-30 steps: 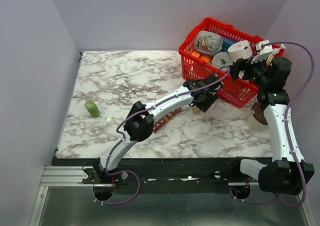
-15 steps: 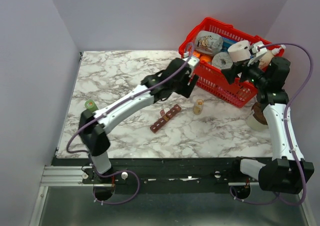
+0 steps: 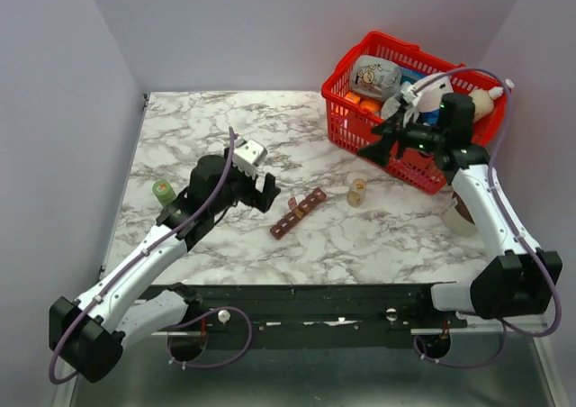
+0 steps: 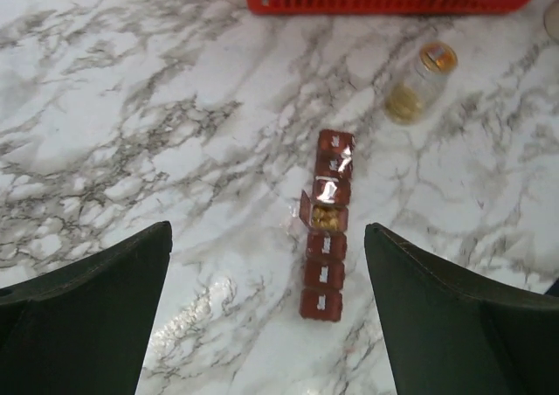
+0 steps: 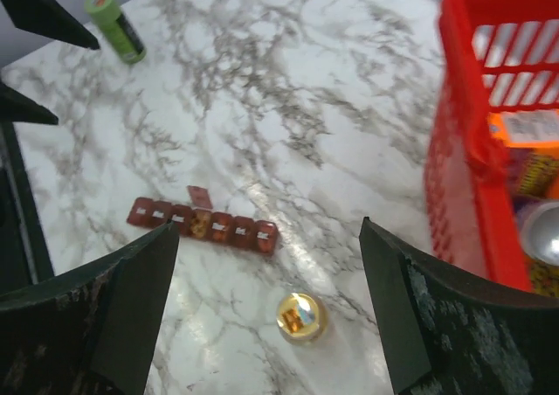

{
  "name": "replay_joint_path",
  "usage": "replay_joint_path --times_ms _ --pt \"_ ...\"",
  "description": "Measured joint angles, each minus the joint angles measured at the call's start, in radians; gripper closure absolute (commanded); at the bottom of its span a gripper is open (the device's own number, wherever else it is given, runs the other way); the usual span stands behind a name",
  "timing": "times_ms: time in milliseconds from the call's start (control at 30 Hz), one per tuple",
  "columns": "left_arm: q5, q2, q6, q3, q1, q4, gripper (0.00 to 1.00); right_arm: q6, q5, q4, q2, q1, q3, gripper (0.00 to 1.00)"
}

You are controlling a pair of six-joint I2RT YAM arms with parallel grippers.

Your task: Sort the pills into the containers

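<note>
Containers (image 3: 299, 213) strip on the bench (image 3: 198, 128), one lid up — pills (image 4: 325, 218) inside, jar (image 3: 357, 192) just right of it, left end effector (image 3: 261, 191) open to its left, right end effector (image 3: 376, 146) open beyond it — at the basket (image 3: 360, 123).

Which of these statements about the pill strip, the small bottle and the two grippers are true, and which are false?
1. One compartment of the pill strip is open, with pills inside. True.
2. The left gripper grips the pill strip. False: it is open, apart from the strip, holding nothing.
3. The small bottle is inside the red basket. False: it stands on the table, outside the basket.
4. The right gripper is open and empty. True.
</note>
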Motion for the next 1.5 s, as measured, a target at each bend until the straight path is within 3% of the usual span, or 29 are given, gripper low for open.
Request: replay_joint_path --times_ms 267,367,567,800,1300,1433,1500 --pt "0.021 -0.071 0.248 -0.238 -0.227 0.016 0.01 -0.049 -0.002 -0.224 0.239 0.243 0.198 0.55" --pt "0.006 -0.010 0.307 -0.262 -0.256 0.023 0.02 -0.039 0.004 -0.262 0.331 0.298 0.232 0.64" --pt "-0.049 0.201 0.361 -0.214 -0.257 0.039 0.08 -0.018 0.016 -0.322 0.488 0.344 0.320 0.66" --pt "-0.083 0.391 0.351 -0.091 -0.260 0.022 0.11 -0.006 0.018 -0.338 0.529 0.344 0.326 0.66" --pt "-0.158 0.485 0.243 -0.074 -0.286 -0.019 0.21 0.039 0.016 -0.352 0.650 0.385 0.406 0.67" --pt "-0.195 0.529 0.224 -0.051 -0.293 -0.037 0.27 0.049 0.020 -0.357 0.681 0.396 0.427 0.68" --pt "-0.213 0.532 0.220 -0.047 -0.295 -0.042 0.35 0.058 0.021 -0.360 0.698 0.404 0.436 0.69"
